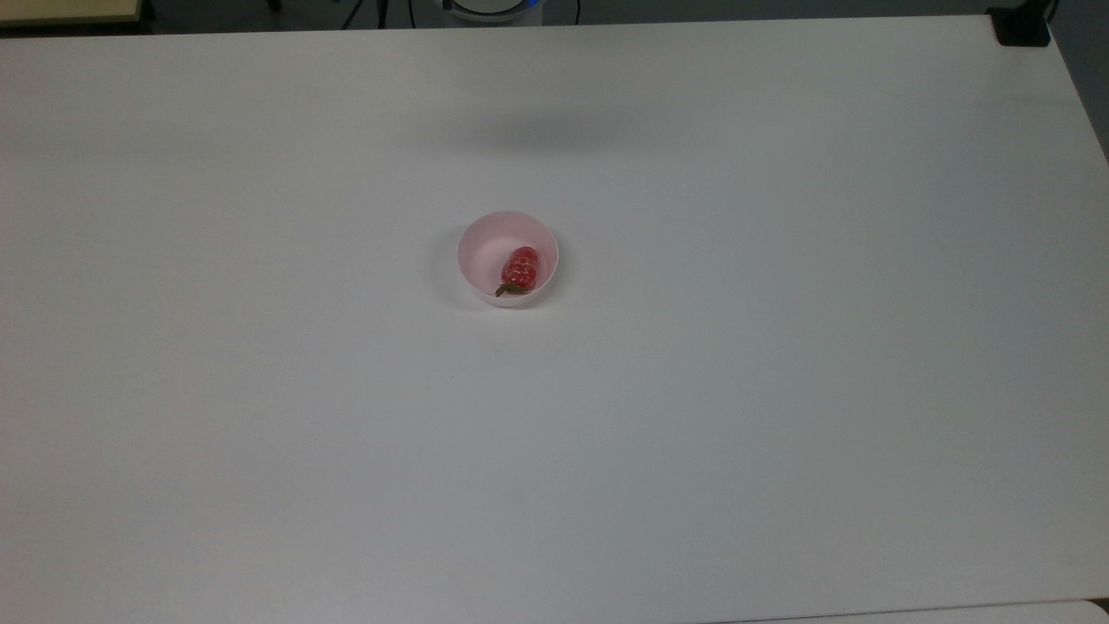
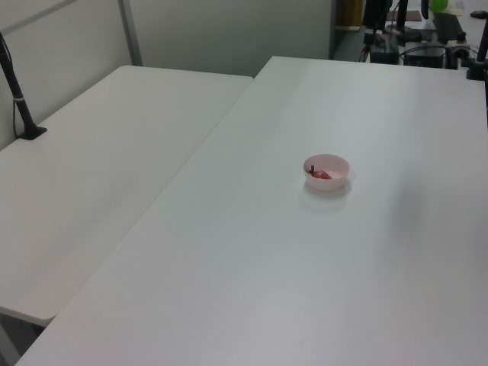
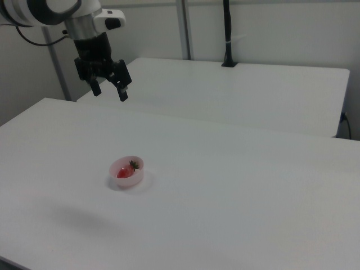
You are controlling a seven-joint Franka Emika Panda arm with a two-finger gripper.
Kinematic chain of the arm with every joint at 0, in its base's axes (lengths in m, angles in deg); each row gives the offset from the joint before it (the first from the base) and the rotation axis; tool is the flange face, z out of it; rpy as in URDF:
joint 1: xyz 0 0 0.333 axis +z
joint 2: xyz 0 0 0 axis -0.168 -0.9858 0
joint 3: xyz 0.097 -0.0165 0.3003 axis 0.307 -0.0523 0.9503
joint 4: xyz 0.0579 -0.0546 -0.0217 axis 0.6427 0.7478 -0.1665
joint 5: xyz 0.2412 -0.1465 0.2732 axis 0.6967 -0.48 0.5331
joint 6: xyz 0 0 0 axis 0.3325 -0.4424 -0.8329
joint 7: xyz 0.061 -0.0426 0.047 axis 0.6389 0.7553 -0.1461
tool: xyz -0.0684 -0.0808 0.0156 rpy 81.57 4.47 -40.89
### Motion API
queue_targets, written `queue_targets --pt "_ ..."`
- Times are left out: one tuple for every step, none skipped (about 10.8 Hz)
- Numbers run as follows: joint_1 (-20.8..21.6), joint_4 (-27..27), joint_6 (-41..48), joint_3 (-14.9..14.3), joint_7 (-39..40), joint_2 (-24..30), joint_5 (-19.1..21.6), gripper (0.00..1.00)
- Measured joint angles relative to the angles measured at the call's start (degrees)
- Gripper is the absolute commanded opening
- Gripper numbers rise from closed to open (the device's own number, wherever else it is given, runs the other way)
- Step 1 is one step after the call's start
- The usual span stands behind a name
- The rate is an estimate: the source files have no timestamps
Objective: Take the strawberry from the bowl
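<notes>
Fingers [image 3: 122,90] spread wide and gripping nothing, I am hanging high above the table [image 1: 780,390], well apart from the bowl [image 3: 127,171], up toward the right view's upper left. Nothing of the pick is looking done: the bowl is sitting mid-table and the strawberry [image 1: 522,269] is lying inside it, stem toward the top view's bottom, so reaching, descending, closing and lifting are all waiting.

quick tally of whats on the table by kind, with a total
strawberry: 1
pink bowl: 1
total: 2
</notes>
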Motion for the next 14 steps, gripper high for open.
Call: queue_targets --pt "0.0 0.0 0.0 0.0 0.0 0.0 0.0 1.00" --pt "0.0 0.0 0.0 0.0 0.0 0.0 1.0 1.00" --pt "-0.1 0.0 0.0 0.0 0.0 0.0 1.5 1.00" --pt "-0.1 0.0 0.0 0.0 0.0 0.0 1.5 1.00" --pt "-0.1 0.0 0.0 0.0 0.1 0.0 1.5 1.00" --pt "-0.1 0.0 0.0 0.0 0.2 0.0 1.5 1.00" --pt "-0.1 0.0 0.0 0.0 0.6 0.0 1.5 1.00" --pt "-0.1 0.1 0.0 0.0 2.5 0.0 1.5 1.00" --pt "0.0 0.4 0.0 0.1 4.3 -0.1 1.5 1.00" --pt "0.1 0.7 0.0 0.4 4.5 -0.5 1.5 1.00" --pt "0.6 1.4 -0.5 0.6 3.9 -0.9 1.1 1.00" --pt "1.1 2.6 -2.5 0.8 1.8 -1.7 0.6 1.00" --pt "1.7 3.7 -4.8 0.8 0.4 -3.2 0.3 1.00" --pt "2.1 4.3 -6.0 0.9 -0.2 -5.2 0.3 0.95"
